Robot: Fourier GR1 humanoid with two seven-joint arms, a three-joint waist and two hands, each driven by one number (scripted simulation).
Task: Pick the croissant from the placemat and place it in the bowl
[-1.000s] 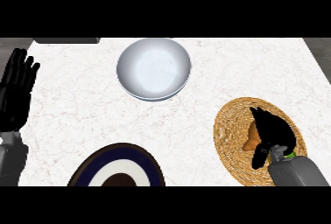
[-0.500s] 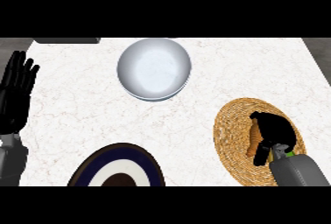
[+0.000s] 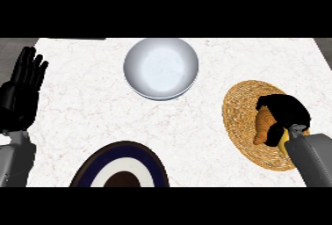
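A golden-brown croissant (image 3: 263, 128) lies on the round woven placemat (image 3: 241, 115) at the right of the counter. My right hand (image 3: 285, 113) sits on top of it with its fingers curled round the pastry, hiding most of it. The pale grey bowl (image 3: 160, 68) stands at the back centre with nothing in it, well to the left of that hand. My left hand (image 3: 20, 90) rests open at the left edge, fingers pointing up.
A dark blue plate (image 3: 120, 169) with a white ring and a brown centre lies at the front, left of centre. White marble counter (image 3: 97, 118) stretches between the bowl, the plate and the placemat.
My right hand's fingers have curled down over the croissant on the placemat. The left hand has not moved.
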